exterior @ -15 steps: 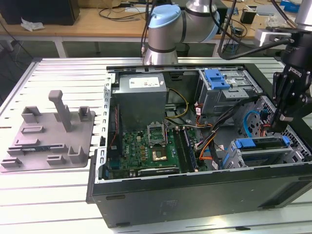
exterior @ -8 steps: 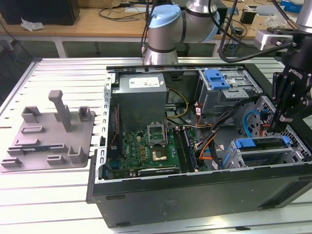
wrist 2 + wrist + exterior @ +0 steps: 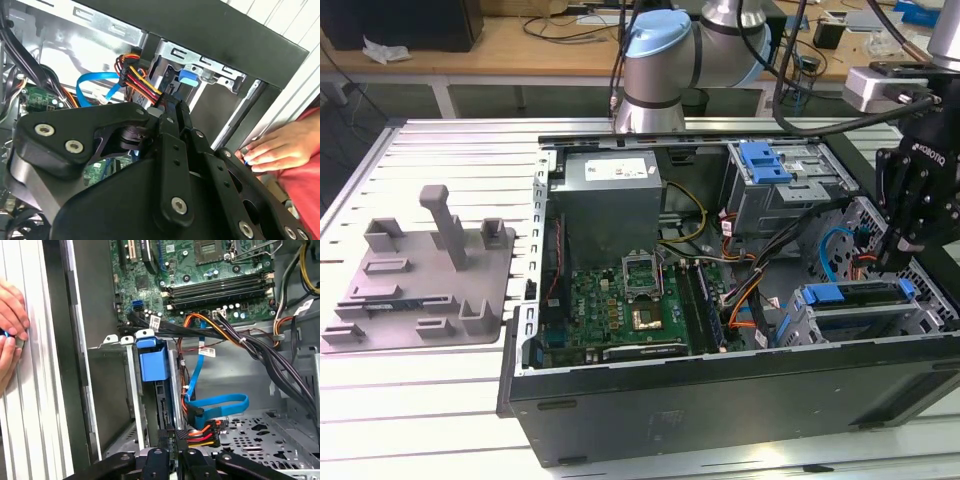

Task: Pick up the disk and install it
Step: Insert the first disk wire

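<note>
Closest is the black gripper (image 3: 175,442), reaching into an open computer case (image 3: 720,390) that lies on a slatted metal table (image 3: 430,400); a wooden table (image 3: 520,45) stands beyond it. Its fingers (image 3: 166,446) are drawn narrow, clasping the small power plug at the end of the disk (image 3: 163,405), which stands on edge in the drive cage (image 3: 132,390) straight ahead of them. The plug's coloured wires (image 3: 200,432) sit just beside the fingers. A person's hand (image 3: 11,320) rests on the slatted table outside the case wall.
</note>
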Tool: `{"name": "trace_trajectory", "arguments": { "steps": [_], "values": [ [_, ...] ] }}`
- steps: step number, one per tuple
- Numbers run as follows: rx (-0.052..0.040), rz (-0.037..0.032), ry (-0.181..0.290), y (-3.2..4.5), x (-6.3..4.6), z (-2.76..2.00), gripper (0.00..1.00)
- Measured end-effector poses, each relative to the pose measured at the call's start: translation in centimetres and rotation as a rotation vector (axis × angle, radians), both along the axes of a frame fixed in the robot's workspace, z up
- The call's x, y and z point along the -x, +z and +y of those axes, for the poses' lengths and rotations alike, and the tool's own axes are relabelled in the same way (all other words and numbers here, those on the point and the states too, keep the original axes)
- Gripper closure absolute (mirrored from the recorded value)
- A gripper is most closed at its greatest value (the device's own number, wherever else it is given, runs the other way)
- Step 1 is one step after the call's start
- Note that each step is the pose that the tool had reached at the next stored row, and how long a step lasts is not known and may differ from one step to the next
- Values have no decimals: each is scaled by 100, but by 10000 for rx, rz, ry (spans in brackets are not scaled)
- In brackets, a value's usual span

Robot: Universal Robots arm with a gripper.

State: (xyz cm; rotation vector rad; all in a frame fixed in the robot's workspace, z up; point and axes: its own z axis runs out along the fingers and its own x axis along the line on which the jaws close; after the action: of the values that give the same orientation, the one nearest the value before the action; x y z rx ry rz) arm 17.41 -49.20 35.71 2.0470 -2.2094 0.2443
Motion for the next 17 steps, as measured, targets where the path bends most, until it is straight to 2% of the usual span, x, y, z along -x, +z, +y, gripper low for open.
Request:
{"name": "trace_trajectory", "arguments": {
  "steps": [6,8,9,10,12,14,15,17],
  "values": [
    [-117,-12,414,0,33,-76,84],
    [-212,-21,583,-1,43,-105,84],
    [-477,-50,686,-5,53,-128,84],
    [-662,-74,714,-7,60,-141,84],
    [-870,-106,732,-8,68,-162,84],
    [-1096,-138,734,-10,72,-205,84],
    [-1261,-156,736,-10,73,-237,84],
    [-1466,-172,736,-10,74,-282,84]
  ]
}}
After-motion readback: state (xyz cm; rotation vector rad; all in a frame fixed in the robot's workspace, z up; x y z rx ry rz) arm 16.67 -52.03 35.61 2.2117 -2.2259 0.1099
